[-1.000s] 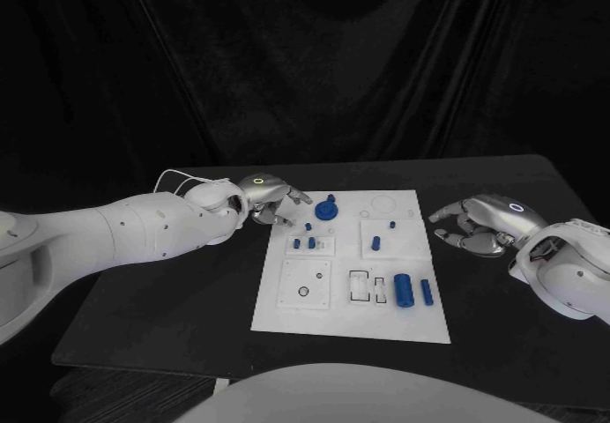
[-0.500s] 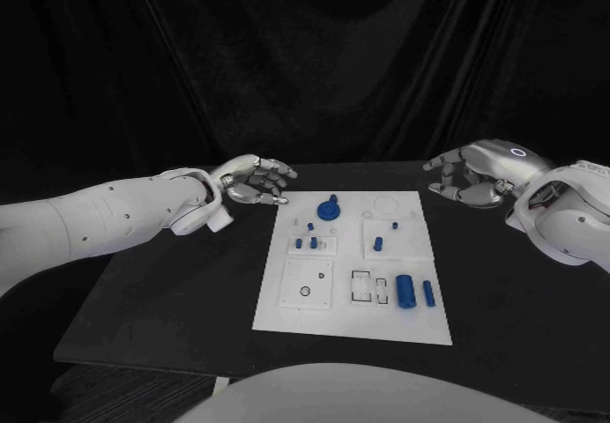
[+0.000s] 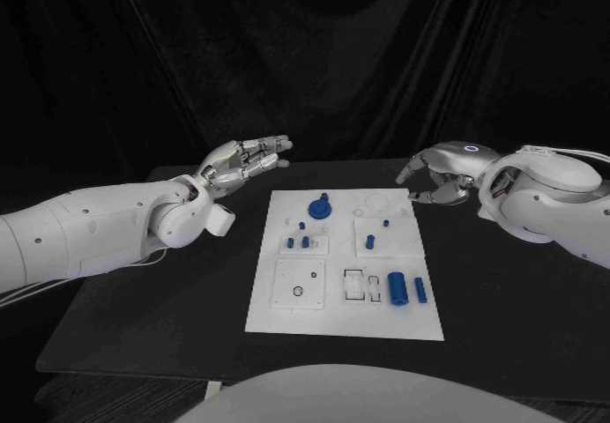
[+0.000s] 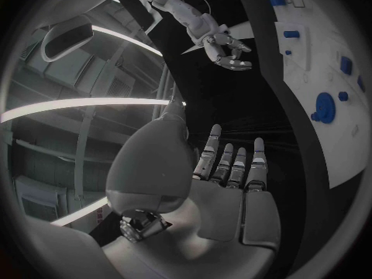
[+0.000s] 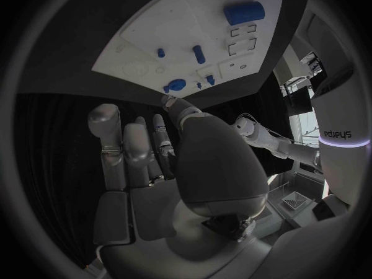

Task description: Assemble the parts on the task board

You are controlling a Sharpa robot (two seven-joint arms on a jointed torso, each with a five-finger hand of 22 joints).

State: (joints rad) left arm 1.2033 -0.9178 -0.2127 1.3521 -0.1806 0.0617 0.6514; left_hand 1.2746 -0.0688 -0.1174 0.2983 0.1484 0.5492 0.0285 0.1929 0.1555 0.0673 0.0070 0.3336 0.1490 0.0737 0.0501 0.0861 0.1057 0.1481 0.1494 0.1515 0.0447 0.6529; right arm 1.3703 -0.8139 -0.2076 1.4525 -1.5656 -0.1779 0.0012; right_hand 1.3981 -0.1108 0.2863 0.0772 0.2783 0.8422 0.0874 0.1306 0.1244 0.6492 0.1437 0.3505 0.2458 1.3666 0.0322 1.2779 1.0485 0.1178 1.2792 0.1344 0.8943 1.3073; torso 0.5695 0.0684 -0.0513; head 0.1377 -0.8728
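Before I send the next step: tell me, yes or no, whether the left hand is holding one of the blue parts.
No: the left hand is raised beside the task board with its fingers stretched out and nothing between them.

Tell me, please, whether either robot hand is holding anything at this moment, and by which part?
Nothing is held: the left robot hand and right robot hand are both empty, raised off the task board.

My left hand [image 4: 209, 186] holds nothing, its fingers [image 4: 232, 161] stretched out straight and close together, while my right hand [image 4: 221, 43] hangs across from it with loosely curled fingers over the black table [image 4: 232, 99], beside the white board [image 4: 341, 80] with its blue parts [image 4: 325, 108].
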